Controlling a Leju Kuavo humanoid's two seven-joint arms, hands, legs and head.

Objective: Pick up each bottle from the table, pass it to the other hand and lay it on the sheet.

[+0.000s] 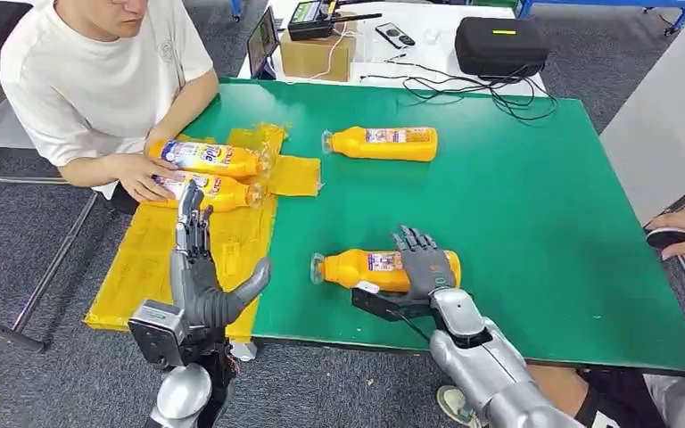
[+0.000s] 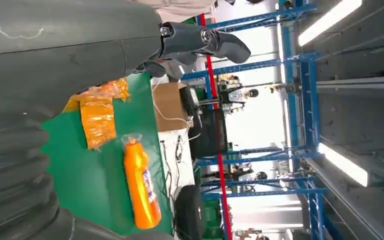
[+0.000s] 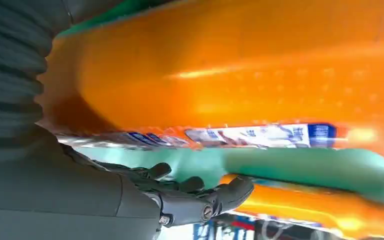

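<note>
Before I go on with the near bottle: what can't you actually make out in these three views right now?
- Right hand on the near bottle: head view hides the fingers' far side; whether it grips is unclear.
- Right wrist view: bottle label too blurred to read.
- Two bottles on the sheet: a person's hand covers their ends.

Green table (image 1: pixel 535 214) carries yellow sheet (image 1: pixel 232 241) and four bottles (image 1: pixel 383 143).
</note>
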